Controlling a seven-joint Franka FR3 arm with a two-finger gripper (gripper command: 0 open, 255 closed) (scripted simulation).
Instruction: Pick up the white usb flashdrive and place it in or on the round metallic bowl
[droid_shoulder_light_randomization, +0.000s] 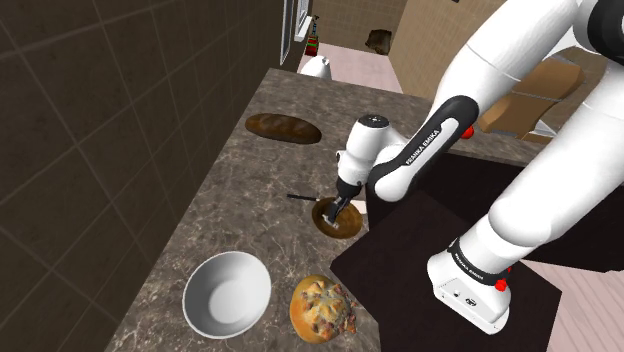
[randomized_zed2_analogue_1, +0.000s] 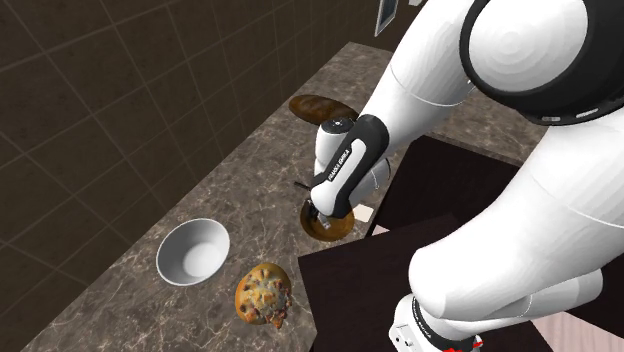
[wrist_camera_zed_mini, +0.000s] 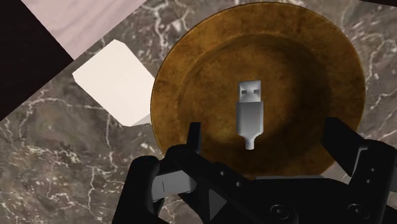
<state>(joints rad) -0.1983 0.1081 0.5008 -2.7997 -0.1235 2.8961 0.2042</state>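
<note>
The flash drive (wrist_camera_zed_mini: 250, 114) lies in the round dish (wrist_camera_zed_mini: 318, 70) on the counter (droid_shoulder_light_randomization: 225, 195), a flat block (wrist_camera_zed_mini: 114, 79) just beside the dish.

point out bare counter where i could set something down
Bare counter lies between the bread loaf and the bowl, along the tiled wall. Crowded: the brown dish with the flash drive, white block beside and open fingers over it; the muffin sits close by the bowl.

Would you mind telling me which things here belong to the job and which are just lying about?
Job: grey flash drive, lying in the brown dish; pale round bowl; open gripper.
Lying about: dark loaf; speckled muffin; white block beside the dish.
</note>
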